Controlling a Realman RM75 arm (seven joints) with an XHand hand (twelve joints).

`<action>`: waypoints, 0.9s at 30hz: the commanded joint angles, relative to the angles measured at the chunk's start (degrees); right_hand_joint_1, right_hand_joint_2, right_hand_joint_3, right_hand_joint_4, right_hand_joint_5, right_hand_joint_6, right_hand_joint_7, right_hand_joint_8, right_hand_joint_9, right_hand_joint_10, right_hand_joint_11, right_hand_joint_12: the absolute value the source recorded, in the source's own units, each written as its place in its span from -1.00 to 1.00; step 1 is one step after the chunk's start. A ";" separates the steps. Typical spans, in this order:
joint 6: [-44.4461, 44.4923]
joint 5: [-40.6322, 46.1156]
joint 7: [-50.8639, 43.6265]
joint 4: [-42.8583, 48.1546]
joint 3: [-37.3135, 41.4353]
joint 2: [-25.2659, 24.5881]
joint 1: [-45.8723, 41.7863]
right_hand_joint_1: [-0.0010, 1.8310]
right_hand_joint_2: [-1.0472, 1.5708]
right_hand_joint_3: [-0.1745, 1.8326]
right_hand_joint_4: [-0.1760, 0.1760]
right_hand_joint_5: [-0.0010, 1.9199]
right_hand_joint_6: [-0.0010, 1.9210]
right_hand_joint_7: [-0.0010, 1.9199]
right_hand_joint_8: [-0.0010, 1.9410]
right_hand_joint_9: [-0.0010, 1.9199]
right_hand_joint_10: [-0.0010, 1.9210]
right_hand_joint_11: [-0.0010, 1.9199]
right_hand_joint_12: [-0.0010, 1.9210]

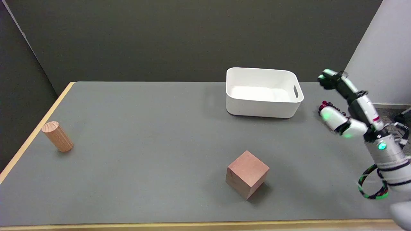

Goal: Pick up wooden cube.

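The wooden cube (pixel 247 175) sits on the grey table (pixel 144 128), near the front edge and a little right of centre, one corner turned toward me. My right hand (pixel 346 104) hangs in the air at the far right, well behind and to the right of the cube. Its fingers are spread apart and hold nothing. Nothing touches the cube.
A white bin (pixel 261 93) with a handle slot stands at the back, behind the cube. A wooden cylinder (pixel 57 136) stands tilted near the left edge. A small dark red beaded thing (pixel 326 104) lies behind my hand. A light wall (pixel 382 48) rises at the right.
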 commanded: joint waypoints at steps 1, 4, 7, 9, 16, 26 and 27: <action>-3.11 -4.05 -36.17 17.53 -8.80 -6.75 -14.08 -0.52 0.25 0.09 -0.53 -0.87 -0.58 -0.78 -0.51 -0.86 -0.16 -1.00 0.20; -3.56 -3.35 -43.27 19.01 -13.09 -6.87 -13.98 -0.48 0.23 0.08 -0.63 -0.94 -0.60 -0.84 -0.48 -0.90 -0.20 -1.00 0.10; -2.44 -0.15 -52.25 21.11 -17.82 -7.07 -14.94 -0.46 0.22 0.08 -0.70 -0.95 -0.63 -0.86 -0.46 -0.91 -0.21 -1.00 0.06; -0.50 2.36 -58.61 22.15 -22.14 -7.02 -14.94 -0.46 0.22 0.08 -0.71 -0.95 -0.64 -0.86 -0.46 -0.91 -0.21 -1.00 0.05; -0.36 2.09 -63.31 24.33 -26.85 -7.44 -14.42 -0.54 0.20 0.07 -0.64 -0.94 -0.61 -0.84 -0.47 -0.88 -0.20 -1.00 0.05; -2.88 1.90 -69.91 28.27 -30.05 -7.67 -13.16 -0.56 0.20 0.06 -0.65 -0.94 -0.61 -0.83 -0.46 -0.89 -0.20 -1.00 0.05; -2.90 1.90 -70.38 29.06 -30.13 -7.47 -13.30 -0.57 0.20 0.06 -0.65 -0.94 -0.61 -0.83 -0.46 -0.88 -0.20 -1.00 0.05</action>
